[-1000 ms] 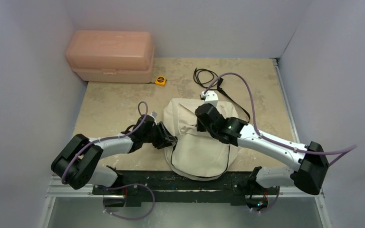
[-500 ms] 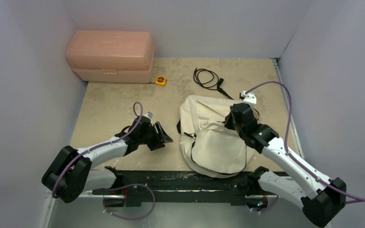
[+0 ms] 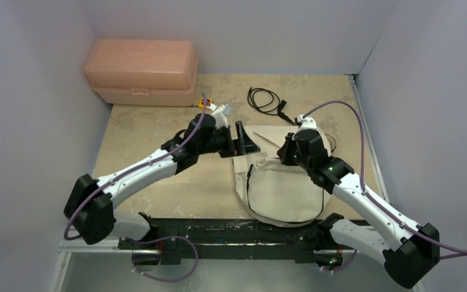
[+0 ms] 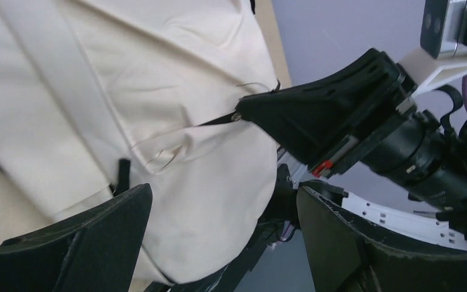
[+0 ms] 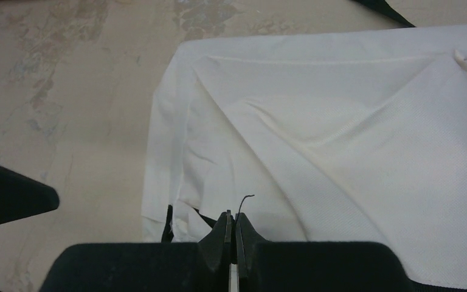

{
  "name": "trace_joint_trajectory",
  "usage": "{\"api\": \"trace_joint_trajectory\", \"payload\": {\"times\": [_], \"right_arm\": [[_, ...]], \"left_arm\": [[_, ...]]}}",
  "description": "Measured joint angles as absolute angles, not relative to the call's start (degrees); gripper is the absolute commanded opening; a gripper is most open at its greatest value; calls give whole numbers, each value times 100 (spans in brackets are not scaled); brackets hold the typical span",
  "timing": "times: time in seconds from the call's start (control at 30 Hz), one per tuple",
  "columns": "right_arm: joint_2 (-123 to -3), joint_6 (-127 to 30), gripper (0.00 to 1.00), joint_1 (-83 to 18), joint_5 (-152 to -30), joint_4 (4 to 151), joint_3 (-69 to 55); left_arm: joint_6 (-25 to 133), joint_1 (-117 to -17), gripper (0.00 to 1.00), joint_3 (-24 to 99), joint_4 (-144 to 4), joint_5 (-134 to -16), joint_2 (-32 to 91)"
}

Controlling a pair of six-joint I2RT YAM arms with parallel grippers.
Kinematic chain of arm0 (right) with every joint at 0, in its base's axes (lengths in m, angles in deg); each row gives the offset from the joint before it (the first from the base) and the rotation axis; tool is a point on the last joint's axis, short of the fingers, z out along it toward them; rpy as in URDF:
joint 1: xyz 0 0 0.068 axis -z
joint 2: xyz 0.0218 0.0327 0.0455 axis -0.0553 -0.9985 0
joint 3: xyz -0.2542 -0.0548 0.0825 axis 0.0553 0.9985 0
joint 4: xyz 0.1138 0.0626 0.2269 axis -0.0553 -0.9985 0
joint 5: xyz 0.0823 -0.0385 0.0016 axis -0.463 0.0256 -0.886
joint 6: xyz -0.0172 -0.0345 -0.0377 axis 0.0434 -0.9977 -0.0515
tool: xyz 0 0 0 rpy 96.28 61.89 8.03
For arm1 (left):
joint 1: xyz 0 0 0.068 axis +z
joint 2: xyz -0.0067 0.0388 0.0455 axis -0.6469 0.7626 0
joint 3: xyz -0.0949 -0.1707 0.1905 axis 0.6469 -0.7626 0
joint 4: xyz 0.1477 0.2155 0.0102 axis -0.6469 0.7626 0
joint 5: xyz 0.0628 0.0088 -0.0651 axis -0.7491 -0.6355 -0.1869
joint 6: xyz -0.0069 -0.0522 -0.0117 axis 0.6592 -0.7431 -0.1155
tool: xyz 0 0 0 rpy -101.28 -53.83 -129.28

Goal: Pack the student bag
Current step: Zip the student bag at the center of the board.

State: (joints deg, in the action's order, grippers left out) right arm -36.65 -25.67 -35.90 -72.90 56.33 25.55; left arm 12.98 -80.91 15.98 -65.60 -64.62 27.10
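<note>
Student bag (image 3: 283, 185) is laid flat on the table (image 3: 152, 140), centre-right. Left gripper (image 3: 247, 140) is held wide open at its upper-left edge. Right gripper (image 5: 231, 220) is clamped on its black strip (image 4: 219, 120); the pinched end is hidden.

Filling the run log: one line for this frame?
left gripper: open, by beige soft fabric backpack | right gripper: shut on its black zipper pull

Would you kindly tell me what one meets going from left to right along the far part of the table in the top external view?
Pink rigid plastic box → small yellow tape measure → black coiled cable.
</note>
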Motion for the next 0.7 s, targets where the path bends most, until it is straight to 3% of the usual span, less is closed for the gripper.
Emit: {"api": "trace_joint_trajectory", "payload": {"times": [0.1,0.23,0.5,0.7], "right_arm": [[-3693,-2606,0,-3590,-7425,5661,2518],[-3691,-2613,0,-3588,-7544,5664,2518],[-3691,-2687,0,-3588,-7570,5648,2479],[-3691,-2725,0,-3588,-7568,5565,2420]], "left_arm": [[1416,-8423,87,2433,-6475,-6582,3563],[1759,-8701,74,2918,-6289,-6860,4400],[2187,-8843,78,3036,-6188,-6916,5045],[2235,-8924,42,3320,-6206,-6958,5447]]}}
